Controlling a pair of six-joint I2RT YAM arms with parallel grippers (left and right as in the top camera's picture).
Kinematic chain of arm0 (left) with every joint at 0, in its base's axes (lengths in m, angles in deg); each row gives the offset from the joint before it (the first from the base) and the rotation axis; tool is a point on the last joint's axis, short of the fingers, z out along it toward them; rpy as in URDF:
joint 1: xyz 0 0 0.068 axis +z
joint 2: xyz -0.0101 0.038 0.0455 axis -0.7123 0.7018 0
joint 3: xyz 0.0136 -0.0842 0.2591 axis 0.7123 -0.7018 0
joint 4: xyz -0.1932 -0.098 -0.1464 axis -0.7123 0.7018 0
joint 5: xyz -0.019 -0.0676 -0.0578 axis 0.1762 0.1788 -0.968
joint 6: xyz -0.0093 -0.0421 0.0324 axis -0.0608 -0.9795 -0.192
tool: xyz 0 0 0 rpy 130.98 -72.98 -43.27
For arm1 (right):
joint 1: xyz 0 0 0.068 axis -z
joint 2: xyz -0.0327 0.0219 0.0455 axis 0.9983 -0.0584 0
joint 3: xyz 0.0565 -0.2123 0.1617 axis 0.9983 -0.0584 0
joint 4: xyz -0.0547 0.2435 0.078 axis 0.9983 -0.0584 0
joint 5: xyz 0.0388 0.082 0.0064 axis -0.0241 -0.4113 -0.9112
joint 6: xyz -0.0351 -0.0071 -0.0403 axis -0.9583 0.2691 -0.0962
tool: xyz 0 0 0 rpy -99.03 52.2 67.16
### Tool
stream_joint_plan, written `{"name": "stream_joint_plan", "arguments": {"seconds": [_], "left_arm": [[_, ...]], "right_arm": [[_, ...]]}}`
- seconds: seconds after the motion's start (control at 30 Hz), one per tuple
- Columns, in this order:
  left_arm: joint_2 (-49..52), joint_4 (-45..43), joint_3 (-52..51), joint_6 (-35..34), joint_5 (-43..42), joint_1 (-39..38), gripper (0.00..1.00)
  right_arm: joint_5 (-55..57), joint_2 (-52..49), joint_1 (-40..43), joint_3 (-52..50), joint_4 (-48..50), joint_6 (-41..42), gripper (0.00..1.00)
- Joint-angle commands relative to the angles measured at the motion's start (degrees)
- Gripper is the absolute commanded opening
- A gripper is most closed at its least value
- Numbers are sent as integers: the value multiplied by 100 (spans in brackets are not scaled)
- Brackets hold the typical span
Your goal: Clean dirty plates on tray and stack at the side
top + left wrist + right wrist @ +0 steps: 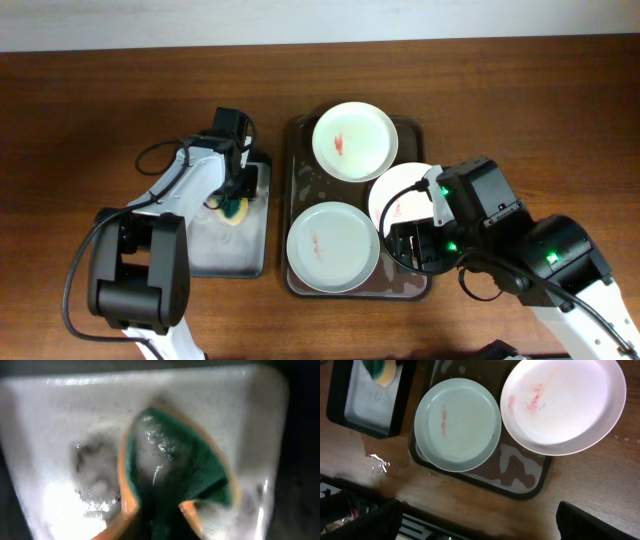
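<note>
**Entry: sponge pickup, all plates still soiled**

**Step in hand.** We judge this to be the fetching of the sponge, before any wiping. No plate is clean and none is stacked at the side.

**Left gripper** [238,198]. It is down in the small black tray [225,262], on the green-and-yellow sponge [170,460]. The left wrist view is blurred. The sponge is pinched up into an arch over the wet grey floor, so we take the jaws to be clamped on it, though we cannot make out the fingers themselves.

**Right gripper** [480,506]. It hangs over the near right corner of the large brown tray [400,287]. The jaws are wide apart, holding and touching nothing.

**Plates.** Each of the three carries a red smear.
- The mint plate [457,422] lies flat in the tray's near left part.
- The pinkish plate [565,405] lies across the tray's right rim, partly out over the table [100,100], with its edge just beside the mint one.
- The third pale plate [352,140] sits at the tray's far end.

**Next move.**
- The left arm should lift the wet sponge clear of the small tray's rim and carry it across to a smeared plate. The mint plate is nearest.
- The right arm should close on a plate rim to steady the plate against the wiping.
- The overhanging pinkish plate could tip if pressed at its outer edge.
</note>
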Motion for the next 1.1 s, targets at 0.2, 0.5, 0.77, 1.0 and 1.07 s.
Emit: {"name": "stream_joint_plan", "arguments": {"seconds": [0.2,0.5,0.77,1.0,1.07], "left_arm": [[-385,-46,-719,61,-492,-13,27],[-1526,2079,1427,59,-560,-13,0],[-2743,3289,1600,-323,-1705,-13,0],[-2728,2942,1464,-422,-2015,-284,0],[-2708,2621,1123,-798,-2017,-485,0]], "right_arm": [[-17,-90,-42,-33,-184,70,99],[-459,-745,-31,-1399,531,516,67],[-1539,-3818,570,-1978,3040,850,25],[-240,-4028,575,-1967,3486,2350,4],[-138,-3967,575,-1923,3480,2483,4]]}}
